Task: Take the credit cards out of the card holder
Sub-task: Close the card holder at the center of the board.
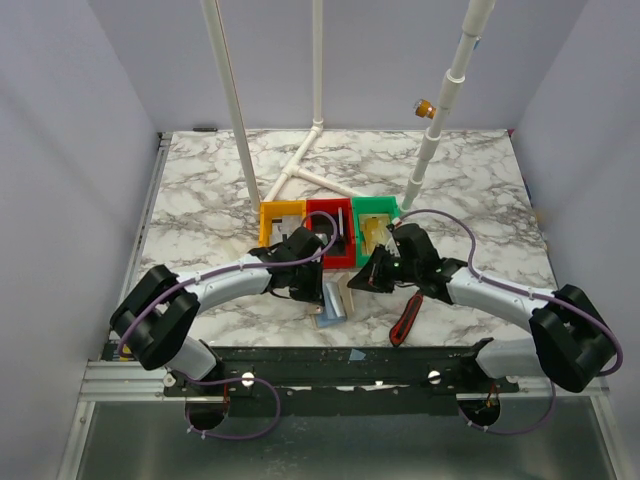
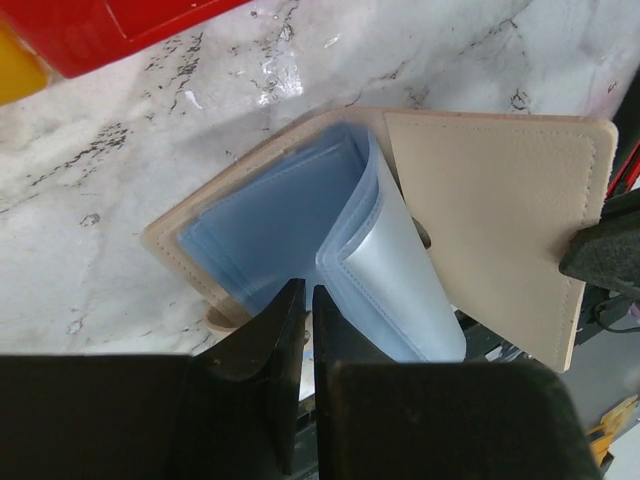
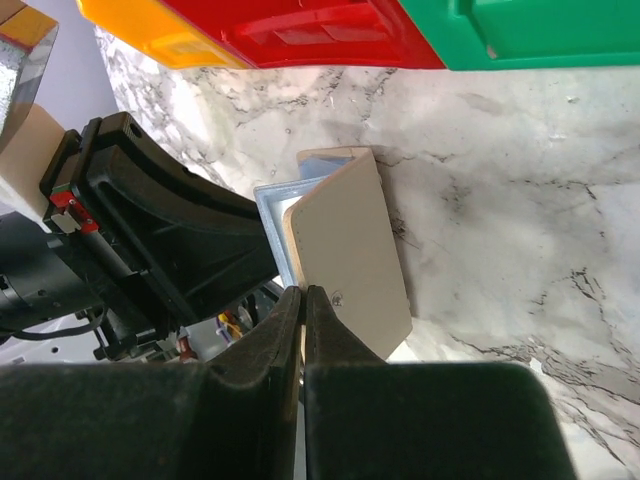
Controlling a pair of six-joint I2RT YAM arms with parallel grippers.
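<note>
The card holder (image 1: 333, 300) lies open on the marble near the front edge, tan cover outside and blue-grey pockets inside. In the left wrist view my left gripper (image 2: 306, 292) is shut on the near edge of a blue-grey pocket leaf (image 2: 270, 220). A curled sleeve (image 2: 385, 260) shows a pale silvery sheet; I cannot tell if it is a card. My right gripper (image 3: 303, 292) is shut on the edge of the tan cover flap (image 3: 350, 250) and holds it raised. Its finger shows at the flap's right edge (image 2: 600, 255). In the top view both grippers, left (image 1: 320, 287) and right (image 1: 352, 283), meet over the holder.
Yellow (image 1: 283, 222), red (image 1: 328, 228) and green (image 1: 378, 218) bins stand in a row just behind the holder; something yellowish lies in the green one. A red-and-black tool (image 1: 405, 318) lies to the right of the holder. White pipes rise from the far half of the table.
</note>
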